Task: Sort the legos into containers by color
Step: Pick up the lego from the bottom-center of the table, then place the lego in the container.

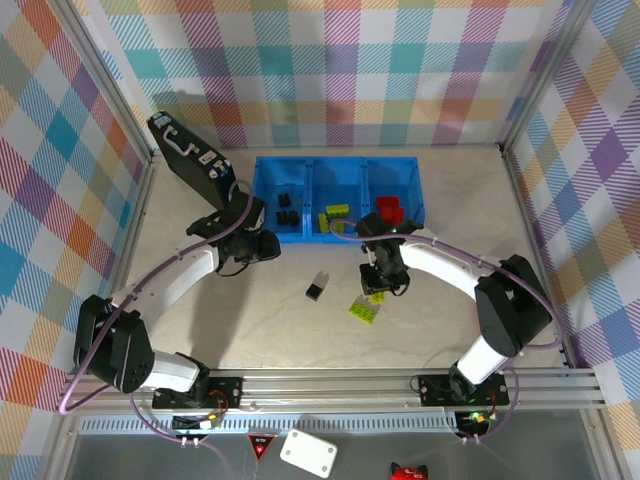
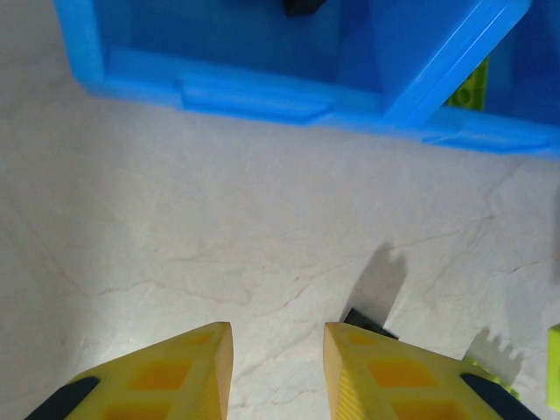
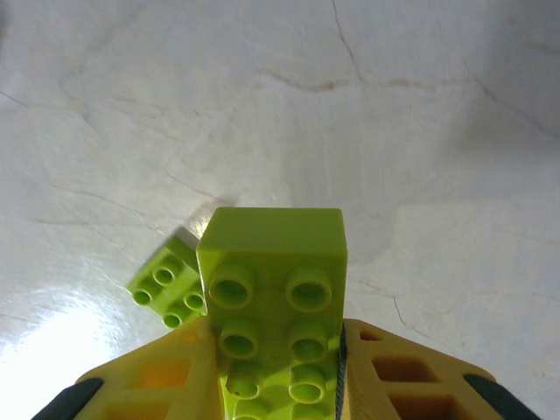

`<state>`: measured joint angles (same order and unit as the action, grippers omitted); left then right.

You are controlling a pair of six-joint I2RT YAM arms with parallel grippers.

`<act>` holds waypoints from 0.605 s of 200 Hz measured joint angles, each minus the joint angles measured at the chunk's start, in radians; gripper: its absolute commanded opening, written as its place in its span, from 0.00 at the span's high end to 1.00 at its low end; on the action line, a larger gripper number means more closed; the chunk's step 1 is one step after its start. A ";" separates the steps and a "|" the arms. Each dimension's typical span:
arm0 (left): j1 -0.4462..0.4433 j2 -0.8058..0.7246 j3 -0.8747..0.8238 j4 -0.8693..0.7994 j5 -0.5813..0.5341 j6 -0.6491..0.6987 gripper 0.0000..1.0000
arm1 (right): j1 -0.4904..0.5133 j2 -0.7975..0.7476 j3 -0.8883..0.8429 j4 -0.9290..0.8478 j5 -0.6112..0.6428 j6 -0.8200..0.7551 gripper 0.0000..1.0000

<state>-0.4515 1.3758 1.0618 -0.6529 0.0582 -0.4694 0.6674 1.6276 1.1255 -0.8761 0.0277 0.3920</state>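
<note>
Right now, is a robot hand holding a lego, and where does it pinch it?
The right gripper pinches a lime-green lego by its two opposite sides; the left gripper holds nothing.

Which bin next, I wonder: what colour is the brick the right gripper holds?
Lime yellow-green brick, clearest in the right wrist view.

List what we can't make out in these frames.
Left wrist: black brick mostly behind a finger; edge lime brick cut off by the right edge.
Right wrist: held lime brick, lower end cut off by the bottom edge.
Top external: blue tray contents too small to count.
</note>
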 measured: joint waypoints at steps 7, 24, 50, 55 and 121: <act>0.000 -0.016 -0.020 0.001 0.000 -0.008 0.67 | 0.000 0.015 0.020 -0.004 0.000 -0.006 0.69; 0.000 -0.050 -0.065 0.001 0.001 -0.022 0.67 | 0.001 0.053 0.071 -0.008 -0.001 -0.014 0.69; 0.000 -0.085 -0.123 0.003 0.005 -0.044 0.67 | 0.001 0.101 0.154 -0.013 -0.002 -0.017 0.69; -0.001 -0.091 -0.134 0.002 0.005 -0.048 0.67 | 0.001 0.111 0.171 -0.014 -0.002 -0.017 0.69; -0.017 -0.164 -0.206 0.001 0.004 -0.089 0.67 | 0.001 0.251 0.426 -0.060 0.014 -0.016 0.66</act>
<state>-0.4683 1.2118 0.8555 -0.6518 0.0624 -0.5583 0.6682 1.8782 1.5517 -0.9363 0.0422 0.3756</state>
